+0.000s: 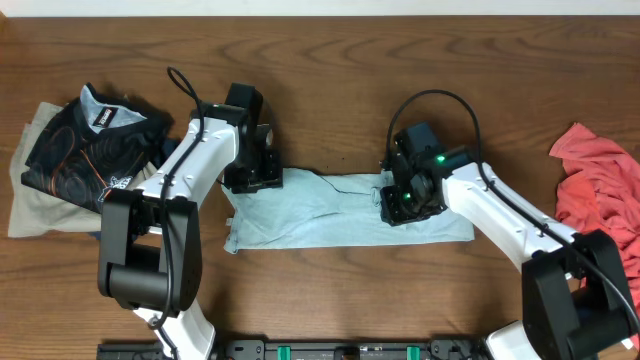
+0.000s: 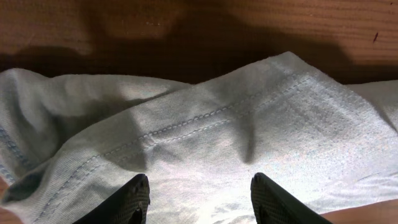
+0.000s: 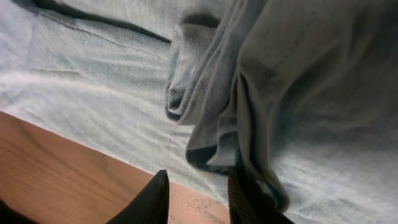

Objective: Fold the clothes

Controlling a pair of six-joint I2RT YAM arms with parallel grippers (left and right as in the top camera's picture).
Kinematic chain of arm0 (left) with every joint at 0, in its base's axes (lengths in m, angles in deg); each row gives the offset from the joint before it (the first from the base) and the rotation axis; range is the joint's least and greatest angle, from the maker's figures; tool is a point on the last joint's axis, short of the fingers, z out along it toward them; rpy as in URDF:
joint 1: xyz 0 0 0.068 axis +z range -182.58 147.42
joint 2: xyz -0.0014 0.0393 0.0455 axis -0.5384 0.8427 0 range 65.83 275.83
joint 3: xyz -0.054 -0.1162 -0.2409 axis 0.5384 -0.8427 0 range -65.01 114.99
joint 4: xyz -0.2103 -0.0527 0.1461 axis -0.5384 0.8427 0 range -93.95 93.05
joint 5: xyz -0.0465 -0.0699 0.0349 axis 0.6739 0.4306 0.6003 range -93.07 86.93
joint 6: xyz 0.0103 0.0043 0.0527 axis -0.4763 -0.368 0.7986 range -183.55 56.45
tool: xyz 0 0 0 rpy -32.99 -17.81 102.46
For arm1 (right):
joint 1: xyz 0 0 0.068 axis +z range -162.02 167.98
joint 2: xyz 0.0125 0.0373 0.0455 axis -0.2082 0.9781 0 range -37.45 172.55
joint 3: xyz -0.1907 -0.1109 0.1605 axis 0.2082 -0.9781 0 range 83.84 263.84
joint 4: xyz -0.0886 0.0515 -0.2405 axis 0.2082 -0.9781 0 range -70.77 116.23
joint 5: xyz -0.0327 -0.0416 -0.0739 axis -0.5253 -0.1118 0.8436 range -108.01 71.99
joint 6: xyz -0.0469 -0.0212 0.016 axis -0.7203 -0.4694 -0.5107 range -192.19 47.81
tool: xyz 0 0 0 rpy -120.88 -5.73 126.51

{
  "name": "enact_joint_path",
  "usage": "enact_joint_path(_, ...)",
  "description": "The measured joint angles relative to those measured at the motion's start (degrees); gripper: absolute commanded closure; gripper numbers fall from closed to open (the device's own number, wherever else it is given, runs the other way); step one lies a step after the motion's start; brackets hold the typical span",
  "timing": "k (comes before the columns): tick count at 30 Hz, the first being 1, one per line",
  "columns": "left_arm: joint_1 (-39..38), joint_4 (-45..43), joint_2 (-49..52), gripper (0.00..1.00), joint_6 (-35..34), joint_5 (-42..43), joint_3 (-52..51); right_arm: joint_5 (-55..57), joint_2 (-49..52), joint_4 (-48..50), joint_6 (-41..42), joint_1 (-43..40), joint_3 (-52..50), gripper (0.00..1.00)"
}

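A light blue garment lies flat across the middle of the wooden table, folded into a long strip. My left gripper is at its upper left corner. In the left wrist view its jaws are open over the stitched hem of the cloth. My right gripper is over the right part of the garment. In the right wrist view its jaws are open at the cloth's edge, with bare wood between them. A bunched fold of the cloth drapes against the right finger.
A black patterned shirt lies on a folded beige cloth at the far left. A red garment lies crumpled at the right edge. The brown wooden table extends behind the arms.
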Motion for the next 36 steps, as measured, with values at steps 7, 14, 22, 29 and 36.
enact_joint_path(7, 0.0, 0.0, 0.0, 0.45, 0.0, 0.0, 0.0, 0.09, -3.54, -2.27, -0.35, -0.24, 0.35, 0.66)
enact_joint_path(14, 0.0, -0.02, 0.0, 0.45, 0.0, 0.0, 0.0, 4.9, -5.46, -2.58, 0.44, -1.66, 0.83, 0.53)
enact_joint_path(22, 0.0, -0.11, 0.0, 0.46, 0.0, 0.0, 0.0, 6.45, -2.34, -1.81, 0.57, -1.33, 0.76, 0.53)
enact_joint_path(29, 0.0, -0.22, 0.0, 0.45, 0.0, 0.0, 0.0, 6.16, 0.76, -0.15, 0.92, 1.07, 0.74, 0.86)
enact_joint_path(36, 0.0, -0.22, 0.0, 0.46, 0.0, 0.0, 0.0, 5.01, 2.54, -2.45, 1.16, 1.73, 0.72, 0.99)
